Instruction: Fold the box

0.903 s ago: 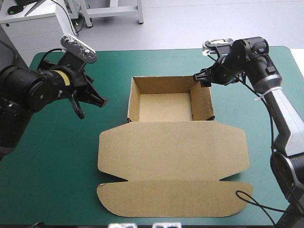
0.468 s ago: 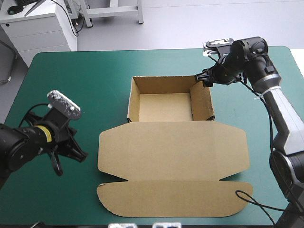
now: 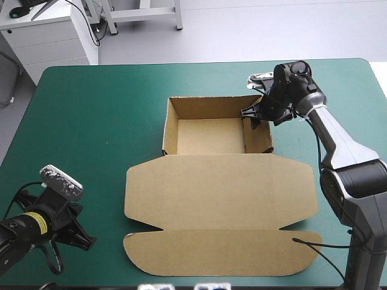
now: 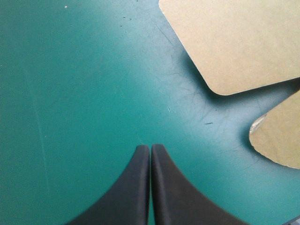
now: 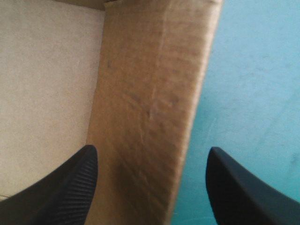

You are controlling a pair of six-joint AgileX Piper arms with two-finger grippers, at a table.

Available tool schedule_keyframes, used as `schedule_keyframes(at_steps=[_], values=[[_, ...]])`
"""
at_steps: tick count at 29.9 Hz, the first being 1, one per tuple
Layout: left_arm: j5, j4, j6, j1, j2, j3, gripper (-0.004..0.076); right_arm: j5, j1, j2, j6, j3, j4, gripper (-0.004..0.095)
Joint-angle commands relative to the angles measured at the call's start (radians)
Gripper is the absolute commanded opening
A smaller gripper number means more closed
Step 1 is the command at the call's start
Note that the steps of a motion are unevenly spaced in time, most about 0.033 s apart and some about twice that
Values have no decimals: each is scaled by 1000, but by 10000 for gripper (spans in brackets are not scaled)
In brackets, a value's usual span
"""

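Right wrist view: I'm straddling the right wall [image 5: 150, 108] of the box [image 3: 217, 187] with the right gripper [image 5: 151, 151] wide open, empty; I'm expecting a pinch next. Near-left, the left gripper [image 4: 150, 147] is idling shut, empty.

The high camera looks forward and down over the whole table [image 3: 91, 121] from behind the robot. The left wrist camera looks closely past the left gripper [image 4: 150, 149] at the box's [image 4: 243, 42] rounded lid corners. The right wrist camera looks past the right gripper [image 5: 152, 152] at the box's right wall, and both spots also show in the high view.
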Motion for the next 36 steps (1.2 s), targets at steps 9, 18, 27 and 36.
schedule_keyframes(at_steps=[9, 18, 27, 36], values=[[-57, 8, -18, -3, -20, 5, -8, 4, -5, 8, -11, -30, -17, 70], [-91, 12, -18, -3, -20, 5, -8, 4, -91, -3, -56, -32, -103, -19], [-136, 12, -18, -3, -20, 5, -8, -13, -352, -41, -98, -32, -157, -19], [-142, 15, -18, -3, -20, 5, -8, -11, -607, -41, -86, -32, -225, -19]])
